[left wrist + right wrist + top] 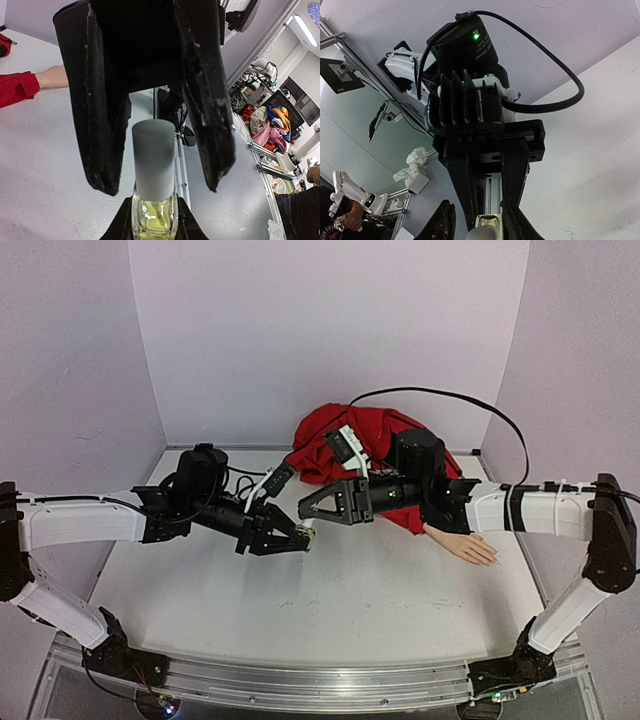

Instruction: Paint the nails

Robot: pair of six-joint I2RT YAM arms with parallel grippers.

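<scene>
My left gripper [298, 538] is shut on a small clear bottle [309, 536] of yellowish liquid with a grey cap [153, 160], held above the table. In the left wrist view its fingers [120, 222] clamp the glass. My right gripper [306, 509] is open, and its black fingers [100, 125] straddle the cap without gripping it. The right wrist view shows the bottle [490, 221] between my open right gripper [477, 225]. The pale mannequin hand [466, 546] lies flat at the right, sticking out of the red jacket sleeve [360, 445]. Its nails [490, 558] are too small to make out.
The red jacket is heaped against the back wall, with a black cable [500, 420] looping over it. Purple walls close in the white table [330, 610] on three sides. An aluminium rail [300, 680] runs along the near edge.
</scene>
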